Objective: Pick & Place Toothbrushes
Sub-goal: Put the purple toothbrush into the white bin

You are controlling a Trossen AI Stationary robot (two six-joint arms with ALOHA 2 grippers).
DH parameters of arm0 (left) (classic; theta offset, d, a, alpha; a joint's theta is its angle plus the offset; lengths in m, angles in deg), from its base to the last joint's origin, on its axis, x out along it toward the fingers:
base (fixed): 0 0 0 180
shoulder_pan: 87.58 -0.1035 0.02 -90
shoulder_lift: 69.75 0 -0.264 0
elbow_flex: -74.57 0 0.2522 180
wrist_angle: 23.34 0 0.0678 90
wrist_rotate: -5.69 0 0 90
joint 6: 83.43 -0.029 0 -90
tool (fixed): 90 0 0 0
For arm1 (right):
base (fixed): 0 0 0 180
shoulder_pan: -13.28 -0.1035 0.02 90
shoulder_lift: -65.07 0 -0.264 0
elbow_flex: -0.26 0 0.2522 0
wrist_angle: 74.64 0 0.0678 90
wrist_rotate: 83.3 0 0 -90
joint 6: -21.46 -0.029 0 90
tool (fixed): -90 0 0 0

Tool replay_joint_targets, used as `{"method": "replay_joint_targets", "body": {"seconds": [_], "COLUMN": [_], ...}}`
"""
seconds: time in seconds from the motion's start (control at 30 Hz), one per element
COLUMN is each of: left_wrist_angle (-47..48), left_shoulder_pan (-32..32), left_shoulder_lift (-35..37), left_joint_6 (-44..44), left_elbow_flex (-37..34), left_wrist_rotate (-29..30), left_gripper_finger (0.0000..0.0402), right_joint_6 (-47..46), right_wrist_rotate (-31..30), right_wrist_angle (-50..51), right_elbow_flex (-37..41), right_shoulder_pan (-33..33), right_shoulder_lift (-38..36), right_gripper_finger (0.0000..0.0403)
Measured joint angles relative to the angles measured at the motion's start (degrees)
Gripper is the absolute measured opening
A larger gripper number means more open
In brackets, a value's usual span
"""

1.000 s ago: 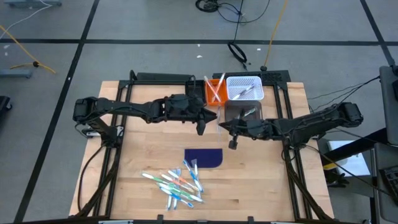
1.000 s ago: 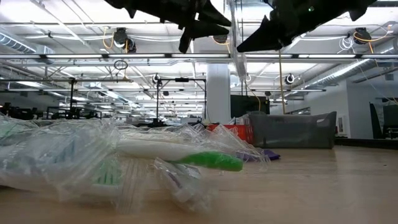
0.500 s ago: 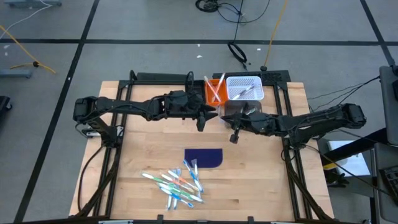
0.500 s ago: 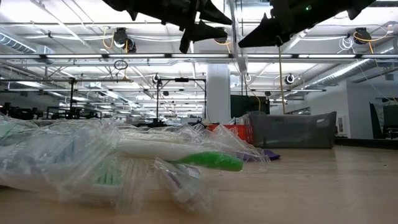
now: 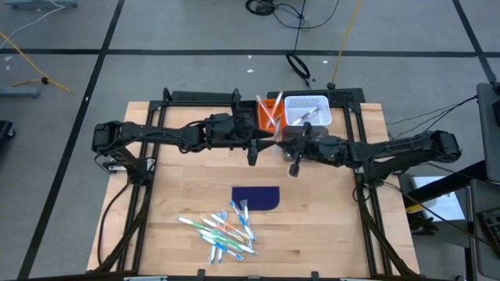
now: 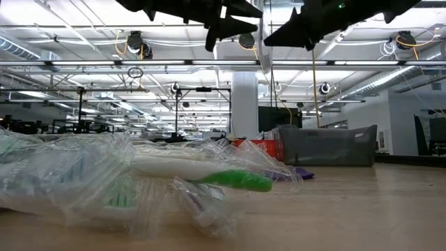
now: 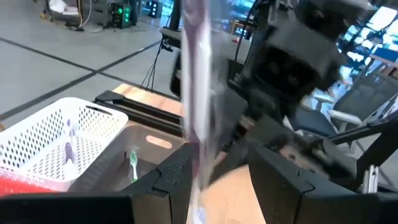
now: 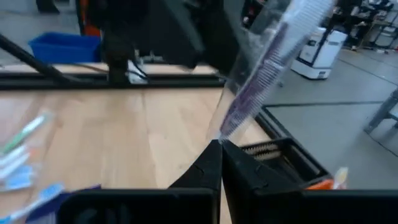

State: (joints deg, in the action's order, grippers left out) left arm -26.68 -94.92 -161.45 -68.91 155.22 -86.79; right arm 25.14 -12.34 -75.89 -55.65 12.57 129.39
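Observation:
A purple toothbrush in a clear wrapper point(image 8: 258, 81) is held up in the air just left of the grey bin point(image 5: 311, 137). My right gripper point(image 8: 219, 143) is shut on it. My left gripper point(image 7: 219, 155) faces the right one and is open. The wrapper point(image 7: 198, 93) stands between its fingers, close to one of them. In the high view both grippers point(image 5: 263, 145) point(image 5: 286, 150) meet just in front of the bins. Several more wrapped toothbrushes point(image 5: 221, 229) lie in a pile near the table's front edge. My right gripper pinches one end of the wrapper point(image 8: 222, 134) between its two shut fingertips. Its fingers come about level from the table's right. The wrapped toothbrush rises slanting from the fingertips, clear of the table and bins. My left gripper: I cannot tell whether its finger point(image 7: 177, 177) touches the wrapper beside it.
An orange bin point(image 5: 268, 115) with toothbrushes and a white basket point(image 5: 307, 110) stand at the far edge, behind the grey bin. A dark blue mat point(image 5: 256, 198) lies mid-table. Bare wood lies to the left and right of the pile.
My right gripper has moved toward the far edge and slightly up with the wrapped toothbrush, closing on the left gripper. My left gripper has stayed in place, rolled a little, and its fingers have opened wider.

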Motion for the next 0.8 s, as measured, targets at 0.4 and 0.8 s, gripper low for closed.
{"method": "replay_joint_targets", "body": {"seconds": [0.4,0.8], "left_wrist_angle": [-5.7,-9.9], "left_shoulder_pan": [0.3,-0.3], "left_shoulder_lift": [-1.9,-5.3], "left_joint_6": [-0.8,0.6], "left_elbow_flex": [0.0,0.0], "left_wrist_rotate": [4.7,2.8], "left_gripper_finger": [0.0154,0.0053], "right_joint_6": [-1.3,-1.5], "right_wrist_rotate": [4.3,4.3], "right_wrist_angle": [-3.3,-0.4], "right_elbow_flex": [-0.1,-0.1], "right_shoulder_pan": [-0.1,0.0], "right_shoulder_lift": [1.3,1.4], "right_gripper_finger": [0.0,0.0]}}
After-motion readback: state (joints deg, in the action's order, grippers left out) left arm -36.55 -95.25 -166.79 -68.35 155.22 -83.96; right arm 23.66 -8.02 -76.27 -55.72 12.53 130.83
